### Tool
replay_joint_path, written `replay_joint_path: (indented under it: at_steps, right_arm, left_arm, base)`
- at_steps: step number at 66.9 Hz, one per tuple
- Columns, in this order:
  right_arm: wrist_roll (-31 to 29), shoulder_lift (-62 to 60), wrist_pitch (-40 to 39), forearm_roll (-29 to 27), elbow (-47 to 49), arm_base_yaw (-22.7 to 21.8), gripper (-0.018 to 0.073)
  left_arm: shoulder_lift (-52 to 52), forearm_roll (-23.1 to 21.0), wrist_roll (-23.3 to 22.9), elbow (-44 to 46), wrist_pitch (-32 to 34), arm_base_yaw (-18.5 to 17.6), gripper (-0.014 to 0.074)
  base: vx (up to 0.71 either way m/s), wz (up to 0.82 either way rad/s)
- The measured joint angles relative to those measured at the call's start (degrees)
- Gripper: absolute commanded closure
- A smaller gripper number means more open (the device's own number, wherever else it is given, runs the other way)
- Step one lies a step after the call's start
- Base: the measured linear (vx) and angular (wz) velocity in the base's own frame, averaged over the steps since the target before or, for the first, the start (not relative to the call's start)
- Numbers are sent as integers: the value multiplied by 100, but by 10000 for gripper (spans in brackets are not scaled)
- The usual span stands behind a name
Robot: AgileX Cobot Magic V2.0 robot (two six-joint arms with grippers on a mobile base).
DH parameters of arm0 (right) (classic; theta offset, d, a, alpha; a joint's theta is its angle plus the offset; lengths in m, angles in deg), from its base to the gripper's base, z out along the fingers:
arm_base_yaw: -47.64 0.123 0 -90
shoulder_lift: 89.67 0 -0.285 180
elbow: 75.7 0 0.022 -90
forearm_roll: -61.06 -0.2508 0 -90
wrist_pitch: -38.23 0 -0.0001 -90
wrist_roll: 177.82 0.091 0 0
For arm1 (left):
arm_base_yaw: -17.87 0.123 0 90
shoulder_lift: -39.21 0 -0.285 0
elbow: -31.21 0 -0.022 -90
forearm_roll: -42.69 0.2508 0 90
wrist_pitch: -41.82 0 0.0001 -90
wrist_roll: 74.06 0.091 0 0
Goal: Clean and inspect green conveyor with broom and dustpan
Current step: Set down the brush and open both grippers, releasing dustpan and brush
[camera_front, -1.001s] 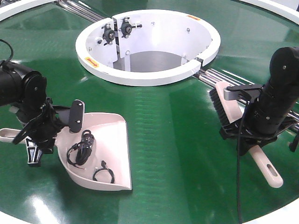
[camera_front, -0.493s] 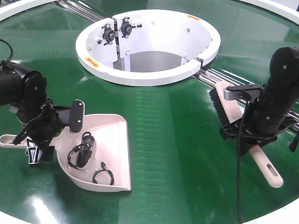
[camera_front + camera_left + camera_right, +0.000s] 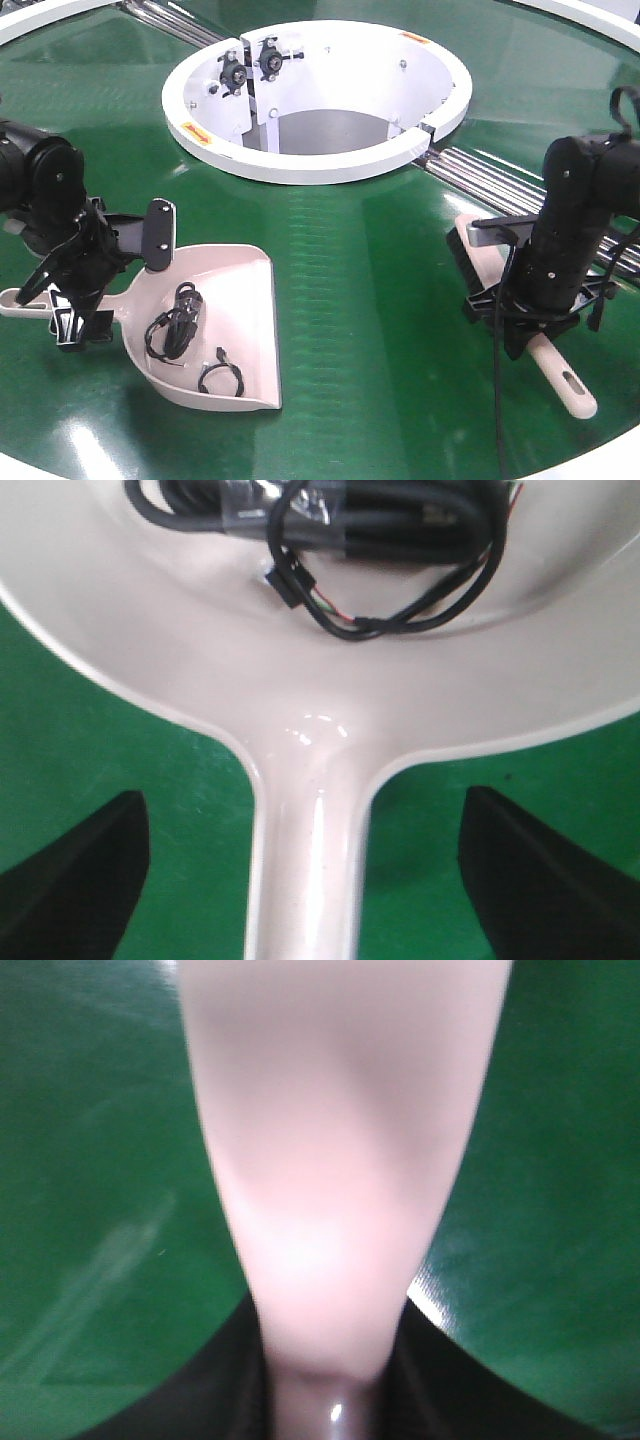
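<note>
Dips down with broom [image 3: 476, 252] clamped in right claw [image 3: 530, 335]; at dustpan [image 3: 250, 300] pickup, left claw [image 3: 305, 875] agape astride handle, probably needing closure.

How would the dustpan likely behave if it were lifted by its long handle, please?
The dustpan looks like rigid moulded plastic, so it should probably stay stiff and feel light. Its glossy handle may be slippery in a grip. The loose black cables in the open-fronted scoop could slide out if it tips forward.
</note>
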Motion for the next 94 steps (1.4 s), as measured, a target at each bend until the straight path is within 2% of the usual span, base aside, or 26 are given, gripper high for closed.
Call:
replay_joint_path:
  at_steps: [11,32,42,61,75,85,94]
  right_arm:
    - [2,232,-26,30,5,0,430]
    - [71,295,-115,30,68,0,118]
    - [71,235,-110,30,128,0,36]
    - [31,-472,-108,32,128,0,26]
    - [-40,-1301,-187,32,128,0,30]
    - [-112,-2140,-416,-24,128,0,33]
    - [-177,-3095,-615,-309,93,0,33]
  left_arm:
    - [119,-228,0,0,-12,0,53]
    - [119,-273,-2,0,-48,0,59]
    - [119,-408,-2,5,-48,0,59]
    - [185,-922,-2,4,-246,0,64]
    - [754,-1317,-132,4,-332,0,64]
    - [1402,-1529,-624,4,-333,0,64]
    - [2129,-1581,-1657,4,-111,9,76]
  base:
    - [0,0]
    - [0,0]
    - [0,0]
    - [0,0]
    - [0,0]
    - [0,0]
    - [0,0]
